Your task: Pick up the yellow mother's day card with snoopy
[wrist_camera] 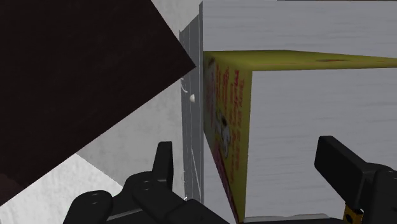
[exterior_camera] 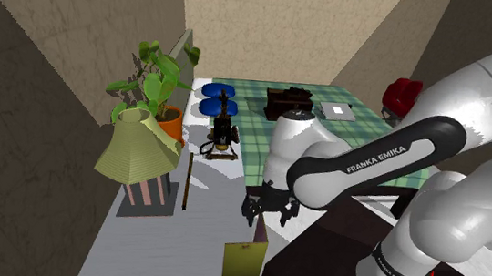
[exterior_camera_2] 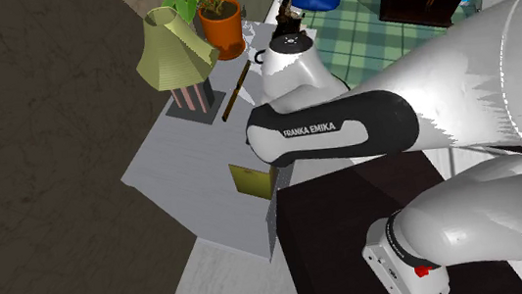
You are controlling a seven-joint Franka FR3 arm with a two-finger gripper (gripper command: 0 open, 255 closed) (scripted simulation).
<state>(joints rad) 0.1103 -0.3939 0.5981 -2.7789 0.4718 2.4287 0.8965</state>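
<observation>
The yellow card [exterior_camera: 244,261] stands upright on the grey table [exterior_camera: 162,244], at the table's edge just beside the dark stand [exterior_camera: 326,249]. In the wrist view its printed face [wrist_camera: 226,121], with red lettering and a small white figure, runs away from the camera, and its top edge shows as a yellow strip.

The pincer [exterior_camera: 267,212] hangs just above the card, also close to the stand's edge, and points down at it. It is released: the two black fingers [wrist_camera: 164,162] stand wide apart and neither touches the card. The card's printed face lies between them, nearer one finger than the other.

Farther from the stand, across the table, are an olive-shaded lamp [exterior_camera: 138,146] and a potted plant [exterior_camera: 162,89] in an orange pot.

By my reading, the step in hand is the approach: the pincer is lined up over the card but nothing is gripped yet. The next move calls for lowering until the fingertips straddle the top edge, then clenching across the thin face and lifting straight up. The card looks light and thin, so an off-centre descent could knock it flat or push it against the stand.
</observation>
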